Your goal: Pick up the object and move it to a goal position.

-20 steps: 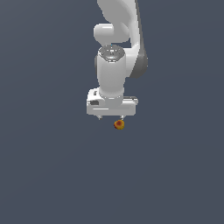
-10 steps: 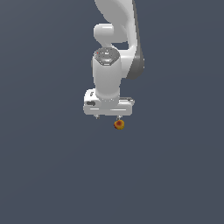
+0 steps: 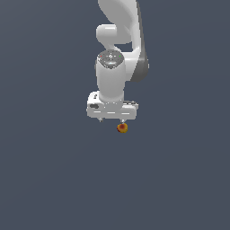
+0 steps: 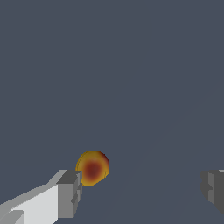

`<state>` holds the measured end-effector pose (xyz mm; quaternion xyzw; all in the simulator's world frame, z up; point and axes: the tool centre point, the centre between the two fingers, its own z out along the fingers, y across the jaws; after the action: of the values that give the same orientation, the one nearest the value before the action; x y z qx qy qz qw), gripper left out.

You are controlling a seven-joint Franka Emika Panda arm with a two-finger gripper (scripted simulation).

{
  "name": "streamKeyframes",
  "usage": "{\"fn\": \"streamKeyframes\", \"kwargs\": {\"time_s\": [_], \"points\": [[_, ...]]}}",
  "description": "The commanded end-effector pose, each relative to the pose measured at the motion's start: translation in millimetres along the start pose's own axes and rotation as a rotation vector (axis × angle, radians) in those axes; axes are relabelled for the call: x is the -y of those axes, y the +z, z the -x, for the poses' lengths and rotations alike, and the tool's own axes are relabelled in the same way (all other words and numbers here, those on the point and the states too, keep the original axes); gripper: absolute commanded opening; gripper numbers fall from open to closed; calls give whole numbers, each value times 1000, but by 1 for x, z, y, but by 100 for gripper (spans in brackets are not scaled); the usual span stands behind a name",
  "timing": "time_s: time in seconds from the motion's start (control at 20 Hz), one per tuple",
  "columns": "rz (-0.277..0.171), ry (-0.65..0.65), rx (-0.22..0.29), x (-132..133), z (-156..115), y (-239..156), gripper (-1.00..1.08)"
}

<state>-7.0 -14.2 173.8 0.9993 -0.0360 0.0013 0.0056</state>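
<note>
Overall nothing else sits around the small roundish ball mottled red, orange and yellow [image 3: 122,128]; only a plain dark grey-blue surface [image 3: 49,179] fills both views. White robot arm [image 3: 117,54] hangs straight down from the top, wrist vertical, white gripper [image 3: 111,120] pointing at the surface. Exterior view: ball sits just under the gripper body toward the exterior view's right. Wrist view: jaws spread wide, ball [image 4: 92,168] just beside one grey fingertip [image 4: 69,194], other fingertip [image 4: 213,189] well apart; contact unclear.
</note>
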Motion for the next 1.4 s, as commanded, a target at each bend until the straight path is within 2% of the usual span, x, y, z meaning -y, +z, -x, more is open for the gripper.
{"fn": "streamKeyframes", "kwargs": {"time_s": [0.0, 0.4, 1.35], "points": [[-1, 26, 0, 2, 1, 3, 100], [-6, 164, 2, 12, 7, 16, 100], [-13, 637, 9, 42, 32, 60, 100]]}}
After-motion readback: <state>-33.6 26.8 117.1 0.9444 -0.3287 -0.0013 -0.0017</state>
